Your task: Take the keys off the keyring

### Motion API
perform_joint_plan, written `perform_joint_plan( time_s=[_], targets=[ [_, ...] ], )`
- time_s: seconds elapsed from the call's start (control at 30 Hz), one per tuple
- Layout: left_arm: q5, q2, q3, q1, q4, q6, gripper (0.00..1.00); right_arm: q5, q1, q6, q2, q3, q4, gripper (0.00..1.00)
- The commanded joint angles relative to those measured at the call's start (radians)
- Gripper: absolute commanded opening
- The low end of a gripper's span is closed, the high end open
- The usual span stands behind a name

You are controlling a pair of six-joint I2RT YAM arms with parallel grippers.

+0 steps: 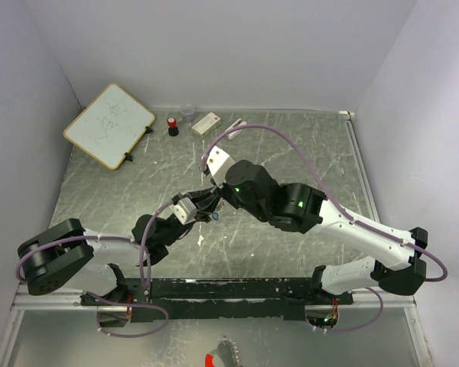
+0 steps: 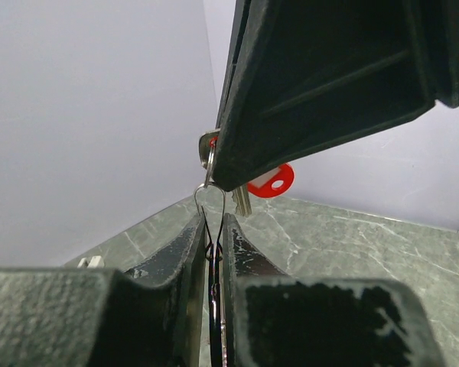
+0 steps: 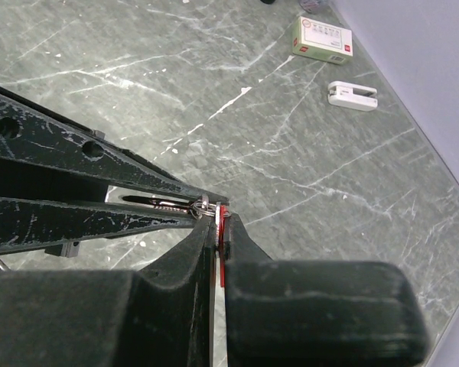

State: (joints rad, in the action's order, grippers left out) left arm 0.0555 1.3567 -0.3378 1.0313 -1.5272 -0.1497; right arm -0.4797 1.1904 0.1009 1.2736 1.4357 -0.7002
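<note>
Overhead, the left gripper (image 1: 202,205) and the right gripper (image 1: 214,196) were seen tip to tip above the middle of the table (image 1: 306,153). A small blue speck (image 1: 214,216) hung just below them, probably the blue key, though it was too small to be sure.

From the left wrist, the left gripper (image 2: 212,229) was seen with its fingers (image 2: 190,248) drawn nearly together on the thin wire of the keyring (image 2: 210,193), whose top loop stood clear above them. Just above, the right gripper (image 2: 223,177) was pressed onto the red key (image 2: 271,182), of which only part of the head showed.

From the right wrist, the right gripper (image 3: 220,229) was seen shut, with a red sliver of the key (image 3: 222,246) pinched between its fingers. The left gripper (image 3: 196,206) reached in from the left, narrowed onto the keyring (image 3: 202,203).

The ring was judged light, springy and slippery, so it would best be held across the wire, away from its split. The key was judged stiff and best held by its flat plastic head.
</note>
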Motion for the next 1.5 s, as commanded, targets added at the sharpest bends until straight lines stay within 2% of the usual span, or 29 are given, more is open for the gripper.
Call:
perform_joint_plan(
  time_s=[0.0,0.3,0.5,0.8,0.9,1.07,1.47],
  targets=[
    [-0.058,-0.049,-0.025,0.003,-0.034,-0.017,0.16,-0.020,0.000,-0.004,-0.023,0.015,0.012,0.00],
    [-0.068,-0.084,-0.008,0.003,0.034,-0.040,0.14,-0.050,0.001,0.010,-0.005,0.065,-0.005,0.00],
    [-0.130,-0.126,-0.044,0.003,0.207,-0.093,0.11,-0.084,0.001,0.033,0.014,0.124,-0.039,0.00],
    [-0.182,-0.191,-0.040,0.003,0.291,-0.141,0.07,-0.100,0.001,0.051,0.054,0.199,-0.110,0.00],
    [-0.231,-0.217,-0.054,0.003,0.344,-0.165,0.07,-0.077,0.002,0.051,0.074,0.224,-0.136,0.00],
    [-0.368,-0.263,-0.119,0.003,0.544,-0.247,0.07,-0.057,0.002,0.051,0.110,0.277,-0.188,0.00],
    [-0.451,-0.369,-0.128,0.003,0.677,-0.307,0.07,0.049,0.009,0.044,0.174,0.378,-0.344,0.00]
  ],
)
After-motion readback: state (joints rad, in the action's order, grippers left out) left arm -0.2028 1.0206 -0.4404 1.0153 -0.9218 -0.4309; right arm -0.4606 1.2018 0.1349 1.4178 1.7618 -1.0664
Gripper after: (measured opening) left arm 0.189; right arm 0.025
